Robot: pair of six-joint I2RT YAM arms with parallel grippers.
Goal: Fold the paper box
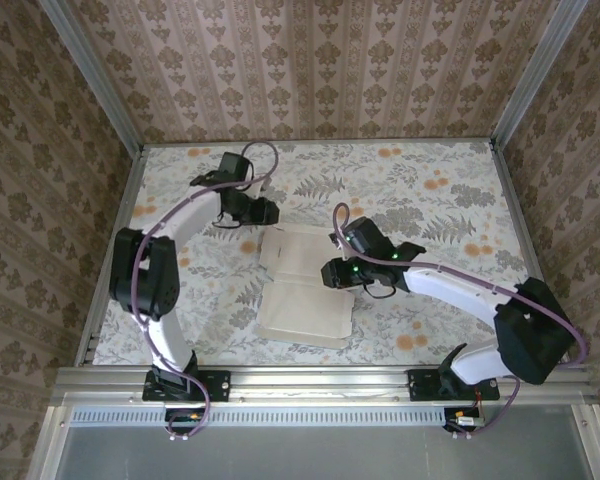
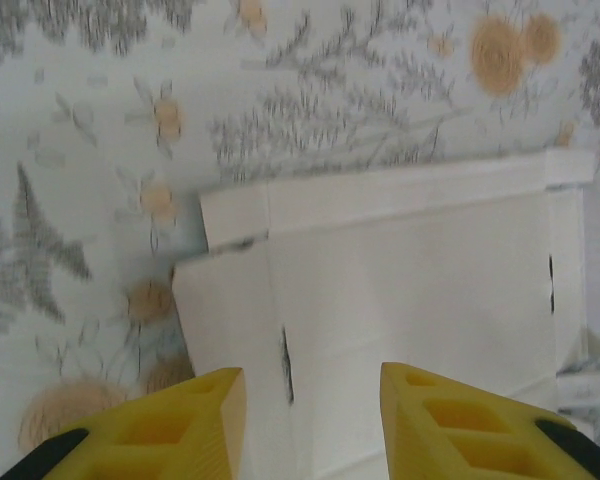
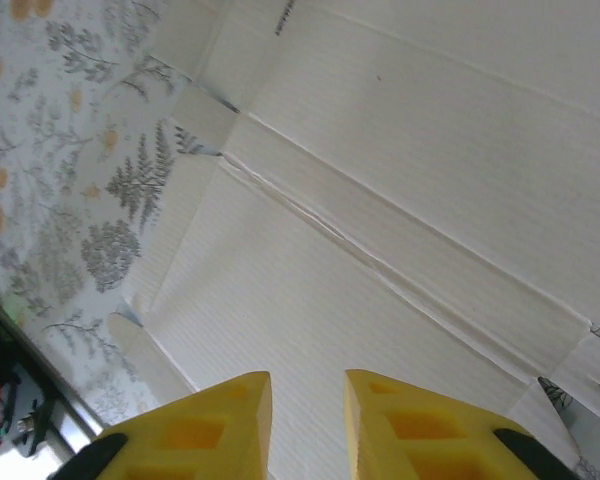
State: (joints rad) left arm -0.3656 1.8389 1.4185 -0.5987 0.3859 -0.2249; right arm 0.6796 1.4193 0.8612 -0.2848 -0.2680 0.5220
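**Task item.** Paper box (image 1: 302, 290) lies opened out at mid-table (image 1: 430, 190), off-white inner face up, no turquoise showing. Overhead view: two main panels, one far and one near, meet at a crease running L–R. The near panel reaches toward the arm bases.

**L arm.** Left gripper (image 1: 268, 212) sits at the far-left corner of the sheet. In the L wrist view, the left gripper (image 2: 310, 390) has its yellow fingers (image 2: 180, 425) moderately apart, with nothing between them. The box (image 2: 410, 270) is seen beyond the tips. A narrow flap strip runs along its far edge, next to the floral table cover (image 2: 100, 120). A short dark slit shows in the card just ahead of the finger gap, and a second one near the R edge. No contact between tips and card; they are well above it.

**R arm.** Right gripper (image 1: 332, 272) is at the R edge of the sheet, approx. level with the centre crease. In the R wrist view, the right gripper (image 3: 307, 395) has its fingers (image 3: 420, 430) narrowly apart, a slim gap only, nothing clamped. The card (image 3: 400, 180) lies beyond the tips, with a long crease crossing diagonally. Small corner tabs lie at its L side, against the table cover (image 3: 70, 150).
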